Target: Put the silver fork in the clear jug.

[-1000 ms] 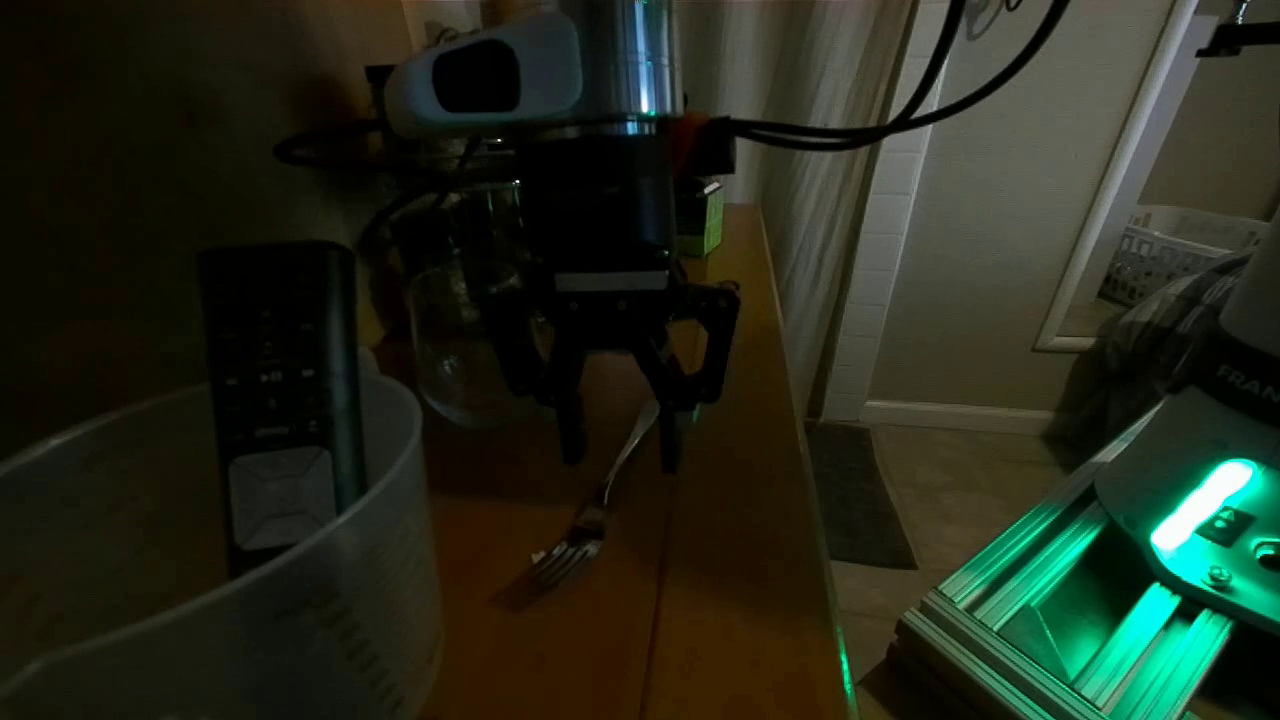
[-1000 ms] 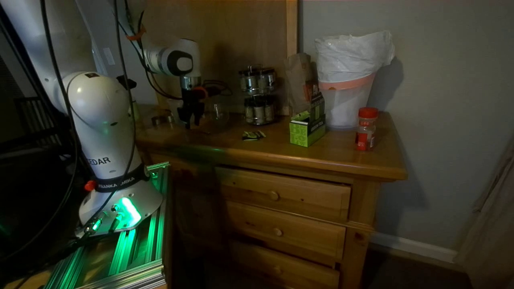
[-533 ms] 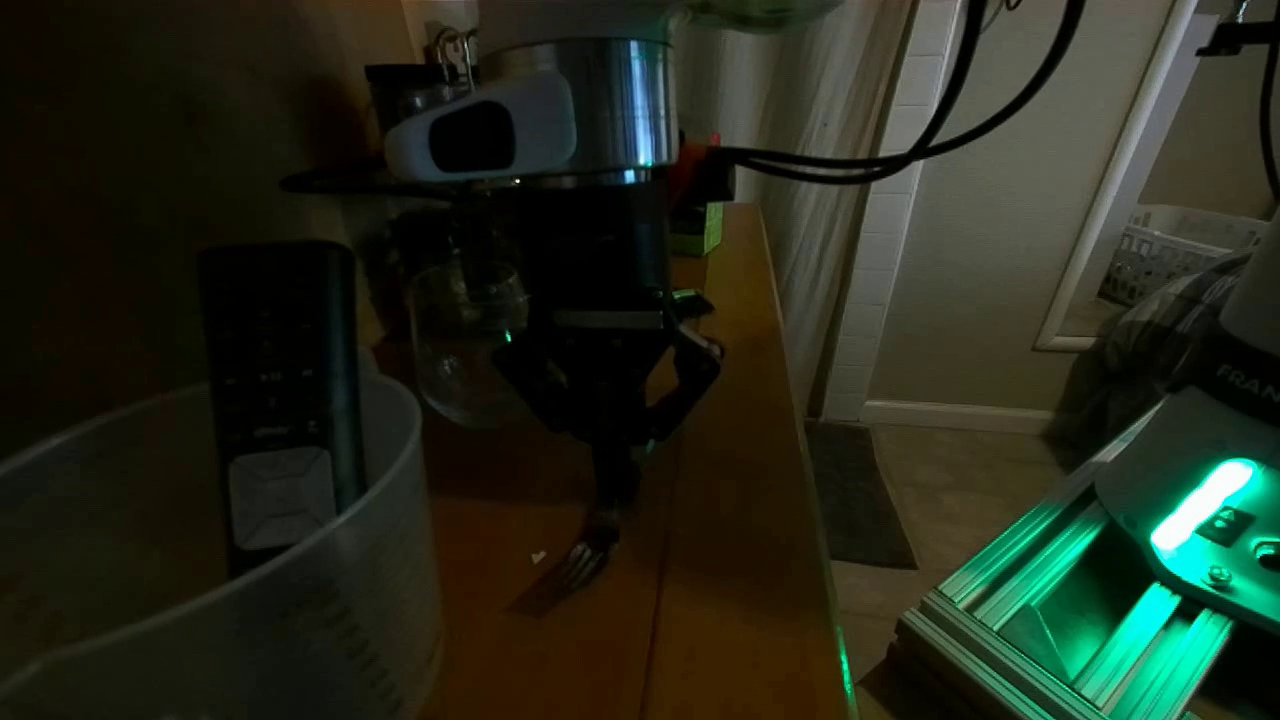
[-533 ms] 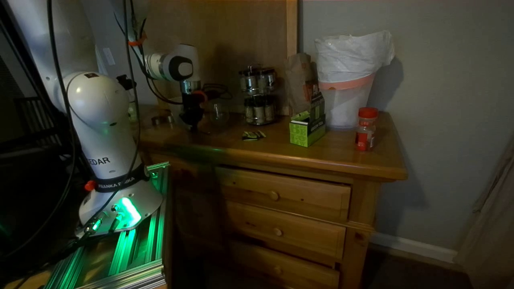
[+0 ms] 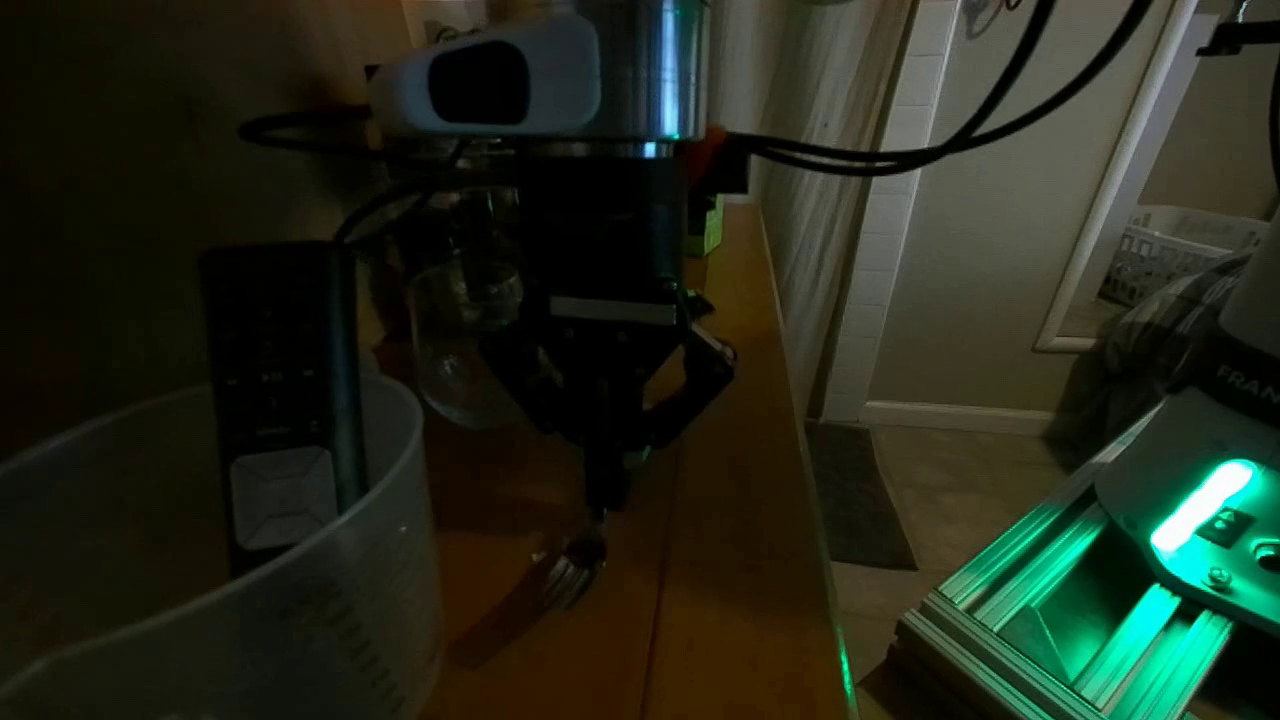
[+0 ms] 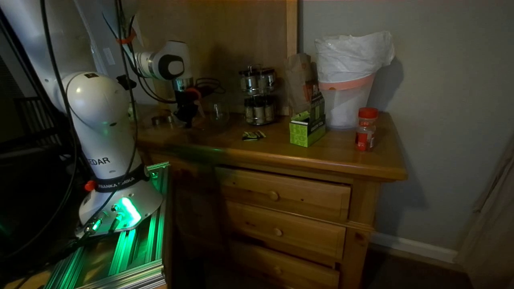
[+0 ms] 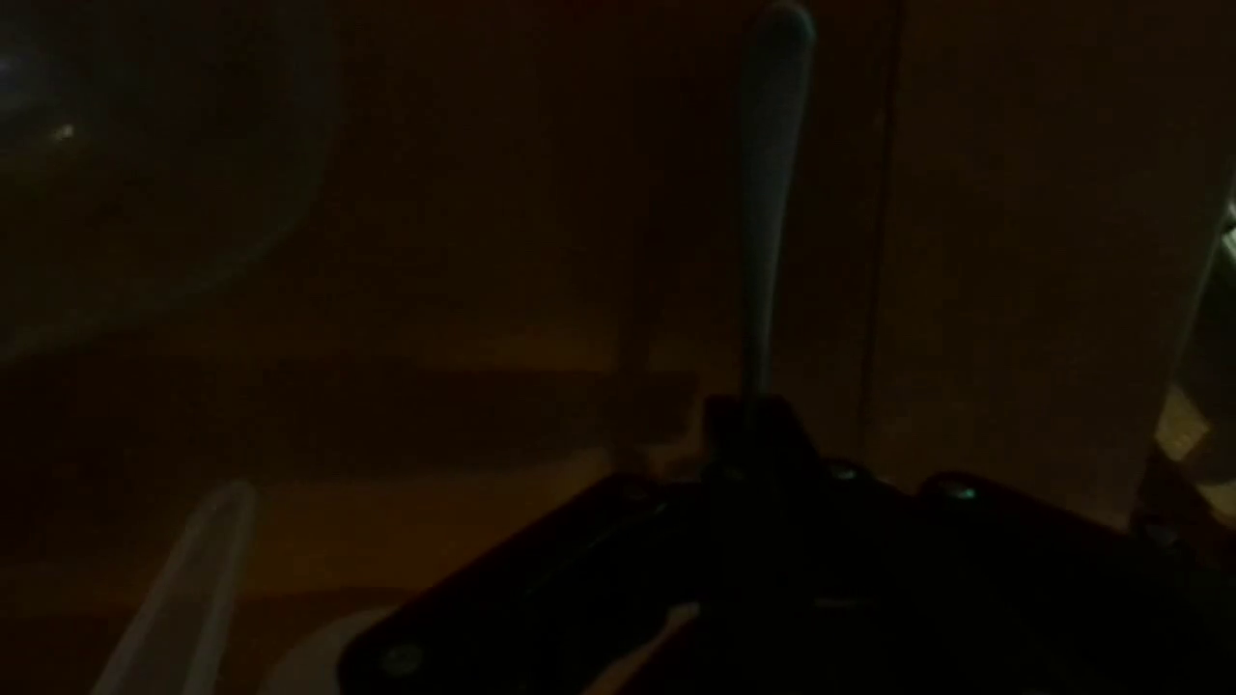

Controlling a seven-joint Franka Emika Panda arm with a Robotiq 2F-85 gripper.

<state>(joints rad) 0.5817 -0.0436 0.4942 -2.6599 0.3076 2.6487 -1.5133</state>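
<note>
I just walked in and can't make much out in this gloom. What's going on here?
The robot's gripper is shut on the silver fork, holding it partway along its length. Going by the shadow, the fork looks raised off the wooden dresser top, though the dimness leaves some doubt. The clear jug stands nearby with a remote sticking up out of it; the fork isn't in there yet.

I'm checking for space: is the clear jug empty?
No, in an exterior view a dark remote control sticks up out of the clear jug.
</note>
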